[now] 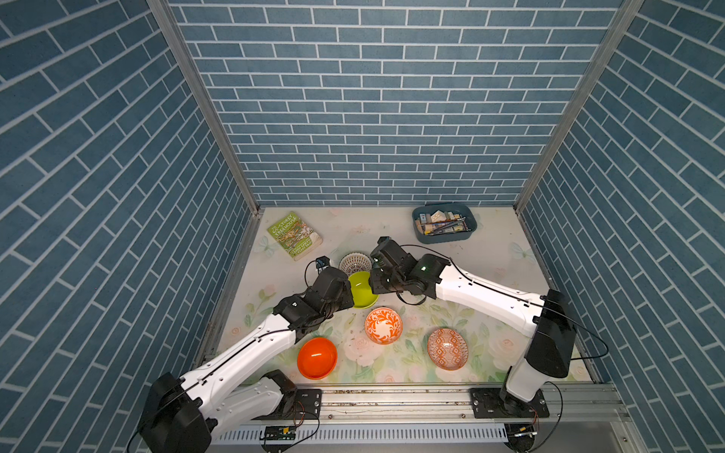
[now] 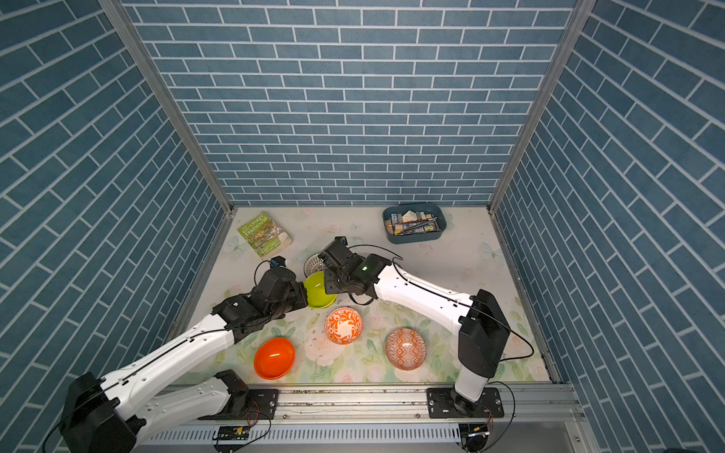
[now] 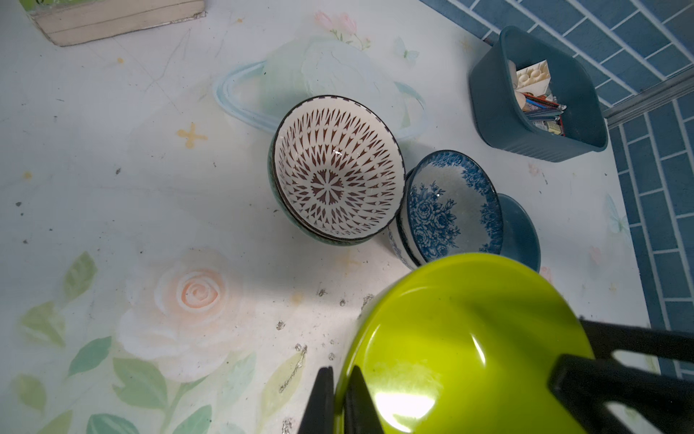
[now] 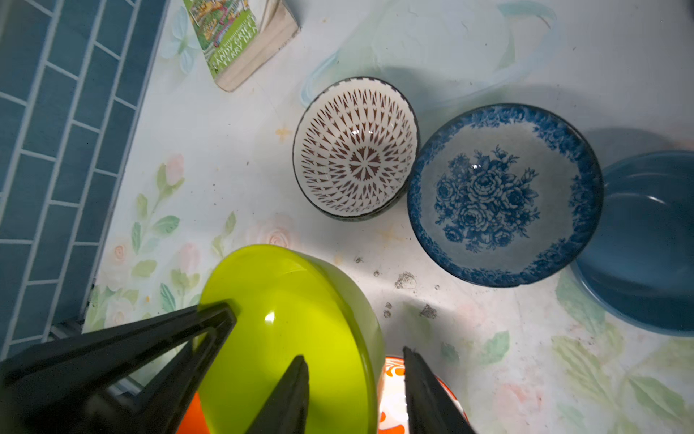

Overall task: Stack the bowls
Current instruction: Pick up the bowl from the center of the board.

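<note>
Likely handover: left claw [image 3: 340, 379] clamped on glossy lime round bowl [image 3: 469, 338] rim; right claw [image 4: 353, 355] apart, straddling opposite rim. Close right claw before opening left.

The left gripper [image 3: 341, 372] pinched the rim of the tilted lime bowl [image 3: 462, 338]. The white lattice bowl [image 3: 338, 169] sat nested in another bowl, just beside a stacked blue-floral bowl [image 3: 450, 206]. A plain blue bowl [image 3: 522, 233] and a blue tray [image 3: 495, 105] lay near.

The green paperback book with an illustrated cover [image 1: 295, 236] reads "65-STOREY TREEHOUSE" in both top views, and partly "ANDY GRI…" and "TERRY DE…" in the right wrist view.
</note>
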Controlling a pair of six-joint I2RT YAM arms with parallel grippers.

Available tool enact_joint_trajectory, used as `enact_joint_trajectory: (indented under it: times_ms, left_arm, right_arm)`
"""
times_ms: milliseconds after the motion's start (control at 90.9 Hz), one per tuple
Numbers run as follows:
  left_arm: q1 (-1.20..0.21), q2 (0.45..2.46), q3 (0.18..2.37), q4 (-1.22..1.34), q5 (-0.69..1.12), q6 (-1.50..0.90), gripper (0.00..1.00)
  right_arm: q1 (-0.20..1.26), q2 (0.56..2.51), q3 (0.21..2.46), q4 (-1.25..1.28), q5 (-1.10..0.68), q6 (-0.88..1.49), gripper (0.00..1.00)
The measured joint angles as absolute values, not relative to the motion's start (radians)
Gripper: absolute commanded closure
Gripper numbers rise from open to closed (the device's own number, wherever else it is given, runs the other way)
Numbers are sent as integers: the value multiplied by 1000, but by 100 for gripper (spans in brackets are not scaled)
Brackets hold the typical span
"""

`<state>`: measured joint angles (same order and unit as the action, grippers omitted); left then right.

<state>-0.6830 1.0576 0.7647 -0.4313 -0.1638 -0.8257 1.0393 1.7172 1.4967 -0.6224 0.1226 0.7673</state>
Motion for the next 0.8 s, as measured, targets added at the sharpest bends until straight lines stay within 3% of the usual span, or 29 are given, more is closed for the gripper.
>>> enact_joint_trajectory:
  times_ms: [319,550,803]
  left_arm:
    - [-784,1130,856,-487,-294,-926,100]
    - [-841,1176,906,-559,-380,-981,100]
    - [-875,1223,945,-596,-437,-1018,100]
  right_arm:
    - [1041,1734,1497,-672,164,787,73]
    - [1041,1734,1497,-679,187,790,69]
    - [1041,1734,1497,-681,202,791,73]
